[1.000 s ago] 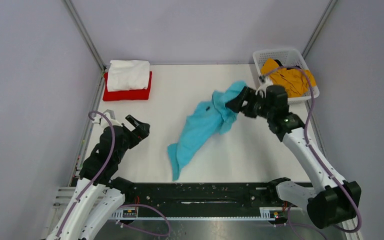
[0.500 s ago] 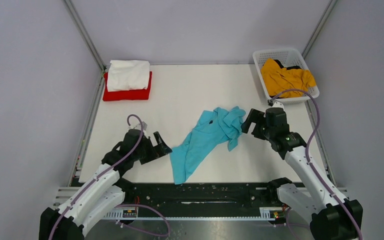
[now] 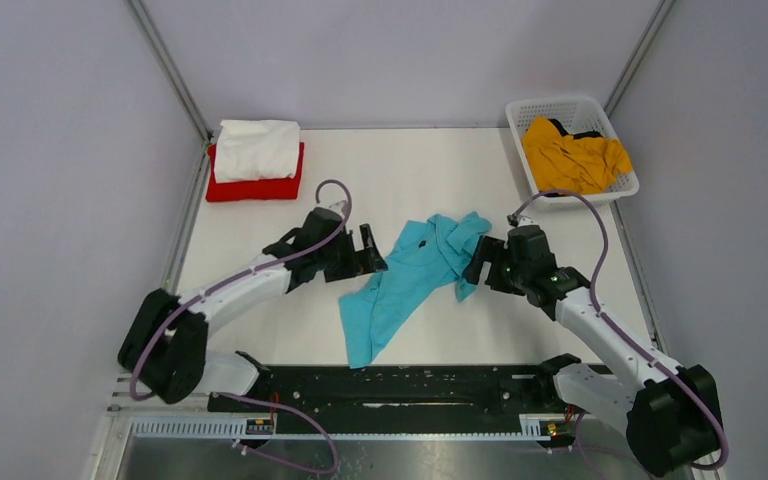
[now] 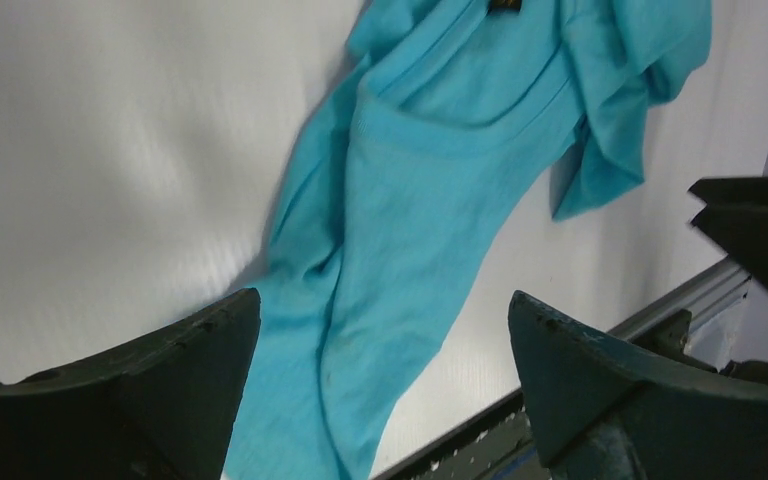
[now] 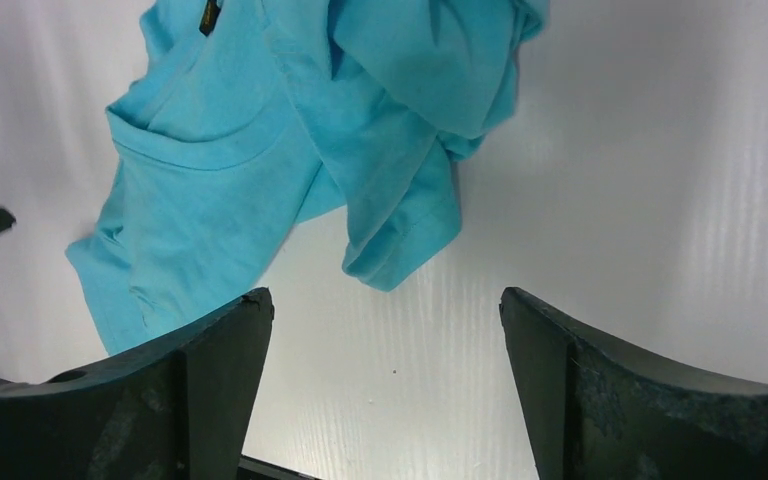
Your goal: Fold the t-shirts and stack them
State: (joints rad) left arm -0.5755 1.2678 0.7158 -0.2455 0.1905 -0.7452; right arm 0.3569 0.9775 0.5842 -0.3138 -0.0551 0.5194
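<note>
The turquoise t-shirt (image 3: pixel 410 275) lies crumpled in a long diagonal strip on the middle of the white table. It also shows in the left wrist view (image 4: pixel 410 200) and in the right wrist view (image 5: pixel 290 150). My left gripper (image 3: pixel 370 262) is open and empty, just left of the shirt's upper part. My right gripper (image 3: pixel 472 270) is open and empty, at the shirt's right edge. A folded white t-shirt (image 3: pixel 256 150) lies on a folded red t-shirt (image 3: pixel 255 187) at the back left. The mustard yellow t-shirt (image 3: pixel 572 155) is in the basket.
The white lattice basket (image 3: pixel 560 105) stands at the back right corner. A black rail (image 3: pixel 400 385) runs along the table's near edge. Grey walls close in the table on three sides.
My right gripper let go of the turquoise shirt, which dropped onto the table, and came down beside it. My left arm swung from the near left across to the shirt's left side.
</note>
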